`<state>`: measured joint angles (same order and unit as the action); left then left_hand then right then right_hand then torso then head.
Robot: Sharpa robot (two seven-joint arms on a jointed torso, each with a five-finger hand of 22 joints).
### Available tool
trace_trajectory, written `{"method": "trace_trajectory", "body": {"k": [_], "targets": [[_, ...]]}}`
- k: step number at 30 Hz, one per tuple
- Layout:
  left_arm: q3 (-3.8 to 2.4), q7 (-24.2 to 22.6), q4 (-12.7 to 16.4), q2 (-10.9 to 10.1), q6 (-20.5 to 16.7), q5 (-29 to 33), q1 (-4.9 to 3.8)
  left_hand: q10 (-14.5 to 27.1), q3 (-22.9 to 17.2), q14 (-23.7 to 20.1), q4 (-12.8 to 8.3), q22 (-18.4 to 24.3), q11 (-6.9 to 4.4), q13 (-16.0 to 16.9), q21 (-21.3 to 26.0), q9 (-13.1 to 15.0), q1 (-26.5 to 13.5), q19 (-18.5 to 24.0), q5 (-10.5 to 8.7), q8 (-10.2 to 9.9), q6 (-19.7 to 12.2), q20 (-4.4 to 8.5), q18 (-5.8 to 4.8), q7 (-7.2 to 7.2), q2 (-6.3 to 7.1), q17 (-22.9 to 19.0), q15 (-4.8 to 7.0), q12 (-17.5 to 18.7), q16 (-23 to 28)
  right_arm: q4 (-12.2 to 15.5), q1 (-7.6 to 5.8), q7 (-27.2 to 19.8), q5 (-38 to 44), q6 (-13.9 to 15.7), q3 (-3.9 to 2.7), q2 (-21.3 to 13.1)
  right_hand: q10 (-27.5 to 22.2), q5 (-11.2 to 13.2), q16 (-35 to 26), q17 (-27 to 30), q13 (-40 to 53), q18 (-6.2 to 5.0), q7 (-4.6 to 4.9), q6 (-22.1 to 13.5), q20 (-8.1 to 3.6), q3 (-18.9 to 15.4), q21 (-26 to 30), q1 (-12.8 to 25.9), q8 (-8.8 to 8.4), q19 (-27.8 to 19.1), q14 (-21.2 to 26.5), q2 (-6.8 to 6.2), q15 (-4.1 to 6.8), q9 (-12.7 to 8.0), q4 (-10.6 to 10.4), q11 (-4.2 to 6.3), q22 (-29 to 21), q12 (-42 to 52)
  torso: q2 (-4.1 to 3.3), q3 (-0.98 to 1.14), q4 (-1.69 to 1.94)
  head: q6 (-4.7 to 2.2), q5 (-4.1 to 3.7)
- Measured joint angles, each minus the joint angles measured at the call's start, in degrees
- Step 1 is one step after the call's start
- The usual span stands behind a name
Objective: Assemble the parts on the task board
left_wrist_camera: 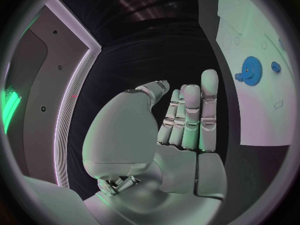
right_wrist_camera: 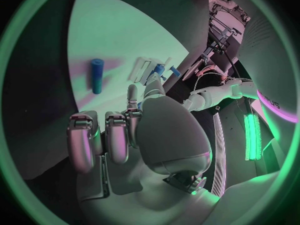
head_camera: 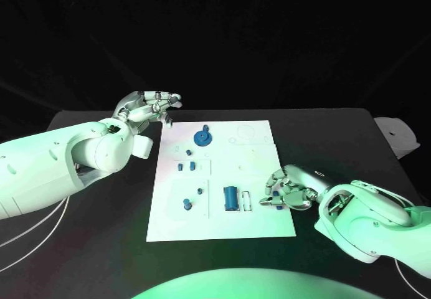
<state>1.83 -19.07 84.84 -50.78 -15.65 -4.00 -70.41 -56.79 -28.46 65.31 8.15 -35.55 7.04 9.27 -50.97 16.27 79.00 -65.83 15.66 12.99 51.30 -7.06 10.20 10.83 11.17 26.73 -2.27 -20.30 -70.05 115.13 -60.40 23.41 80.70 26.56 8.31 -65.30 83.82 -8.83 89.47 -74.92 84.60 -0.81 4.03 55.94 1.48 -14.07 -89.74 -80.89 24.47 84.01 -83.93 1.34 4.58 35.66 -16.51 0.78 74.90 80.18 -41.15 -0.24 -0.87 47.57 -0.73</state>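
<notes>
1. task board (head_camera: pixel 260 218), a white plate, lies in the middle of the black table (head_camera: pixel 359 137), running from the upper centre of the head view down to the lower centre.
2. left hand (head_camera: pixel 148 107) hangs in the upper left of the head view, just off the board's top left corner and not touching it; in the left wrist view its fingers (left_wrist_camera: pixel 190 115) stand straight, side by side, with nothing in them.
3. blue gear (head_camera: pixel 203 136) sits on the upper part of the board, a little left of centre; the left wrist view shows it too (left_wrist_camera: pixel 251 68).
4. small blue parts (head_camera: pixel 187 166) stand in the middle left of the board, and another small one (head_camera: pixel 187 204) lower down.
5. blue cylinder (head_camera: pixel 231 197) lies on the lower middle of the board, lengthwise up the picture.
6. right hand (head_camera: pixel 289 190) moves above the board's right edge, right of the cylinder and near it; its fingers are curled in. whether it pinches anything i cannot tell.
</notes>
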Motion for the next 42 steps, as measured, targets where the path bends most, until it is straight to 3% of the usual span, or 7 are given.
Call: {"method": "trace_trajectory", "body": {"k": [6, 11, 15, 26, 38, 42], "targets": [[0.02, 0.0, 0.0, 0.0, 0.0, 0.0, 0.0, 0.2, 0.0, 0.0, 0.0, 0.0, -0.18, 0.0, 0.0, 0.0, 0.0, 0.0, 0.0, 0.0, -0.2, 0.0, 0.0, 0.21, 0.0, -0.2, 0.0, 0.0, 0.0, -1.0, -0.01, -0.5, 0.2, 1.3, 0.27, -2.9, 0.0, 0.0, 0.0, 0.0, 0.4, 0.0, 0.06, -0.1, 0.0, 0.0, 0.0, -0.1, -1.04, 0.0, -0.2, 0.15, -0.19, -0.7, 0.0, -0.4, 0.0, -0.1, 0.08, -0.02, -0.21, -0.26, 0.07], [0.02, 0.0, 0.0, 0.1, 0.1, 0.0, 0.0, 0.2, 0.0, 0.0, 0.0, 0.0, -0.18, 0.0, 0.0, 0.0, 0.0, 0.0, 0.0, 0.0, -0.2, 0.0, 0.0, 0.21, 0.0, -0.3, 0.0, 0.0, 0.0, -1.3, 0.62, 0.0, 1.5, 1.8, 0.45, -3.5, 0.0, -0.4, 0.0, 0.0, 0.4, 0.0, 0.06, -0.1, 0.02, -0.7, 0.0, -0.1, -1.78, 0.0, 0.0, 0.19, -0.4, -1.2, -0.3, -0.41, 0.0, -0.1, 0.09, -0.02, -0.35, -0.35, -0.42], [0.03, 0.0, 0.0, 0.1, 0.2, 0.0, 0.0, 0.2, 0.0, 0.0, 0.0, 0.0, -0.18, 0.1, 0.0, 0.1, 0.0, 0.0, 0.0, 0.0, -0.2, 0.0, 0.0, 0.21, 0.0, -0.4, 0.0, 0.0, 0.0, -1.4, 0.87, 0.8, 2.5, 2.2, 0.49, -3.9, -0.2, -0.4, 0.0, 0.0, 1.2, 0.0, 0.29, 0.2, 0.4, -1.0, 0.0, 0.1, -1.87, 0.0, 0.0, 1.16, -0.4, -1.3, -0.2, -0.6, 0.0, -0.1, 0.11, -0.05, -0.34, -0.38, -0.84], [0.04, 0.0, 0.0, 0.0, 0.4, -0.1, 0.0, 0.2, 0.0, 0.0, 0.0, 0.0, -0.18, 0.0, 0.0, 0.0, 0.0, 0.0, 0.0, 0.0, -0.2, 0.0, 0.0, 0.21, 0.0, -0.4, 0.0, 0.0, 0.0, -2.3, 1.68, 2.8, 4.4, 2.5, 0.58, -2.6, -0.4, -0.4, 0.0, 0.0, 1.6, 0.0, 0.1, 0.7, 0.4, -1.7, 0.0, 1.2, -2.09, 0.0, 0.0, 2.2, -0.4, -1.4, -0.2, -0.73, 0.0, -0.1, 0.07, -0.09, -0.22, -0.27, -1.18], [0.05, 0.0, 0.0, -0.1, 0.4, -0.1, 0.0, 0.4, 0.0, 0.0, 0.0, 0.0, 0.03, 0.0, 0.0, 0.0, 0.0, 0.0, 0.0, 0.0, -0.2, 0.0, 0.01, 0.21, 0.0, -0.4, 0.0, -0.3, 0.0, -3.7, 2.93, 3.8, 5.3, 2.1, 0.43, -0.4, -0.4, -1.2, 0.0, 0.0, 1.7, 0.0, 0.04, 1.2, 0.39, -2.1, 0.0, 1.3, -2.08, 0.0, 0.0, 2.37, -0.4, -1.3, -0.2, -0.62, 0.0, -0.1, 0.02, -0.05, -0.23, 0.06, -1.01], [0.05, 0.0, 0.0, -0.2, 0.4, -0.1, 0.01, 0.4, 0.0, 0.0, 0.0, 0.0, 0.03, 0.0, 0.0, 0.0, 0.0, 0.0, 0.0, 0.0, -0.2, 0.0, 0.0, 0.21, 0.0, -0.4, 0.0, -0.3, 0.0, -3.9, 3.06, 3.8, 5.7, 1.9, 0.33, -0.1, -0.4, -1.6, 0.0, 0.0, 1.7, 0.0, -0.48, 1.8, 0.4, -1.8, 0.0, 1.3, -2.6, 0.0, 0.0, 2.35, -0.4, -1.3, 0.1, -0.61, 0.0, 0.0, 0.02, -0.05, -0.26, 0.21, -0.94]]}}
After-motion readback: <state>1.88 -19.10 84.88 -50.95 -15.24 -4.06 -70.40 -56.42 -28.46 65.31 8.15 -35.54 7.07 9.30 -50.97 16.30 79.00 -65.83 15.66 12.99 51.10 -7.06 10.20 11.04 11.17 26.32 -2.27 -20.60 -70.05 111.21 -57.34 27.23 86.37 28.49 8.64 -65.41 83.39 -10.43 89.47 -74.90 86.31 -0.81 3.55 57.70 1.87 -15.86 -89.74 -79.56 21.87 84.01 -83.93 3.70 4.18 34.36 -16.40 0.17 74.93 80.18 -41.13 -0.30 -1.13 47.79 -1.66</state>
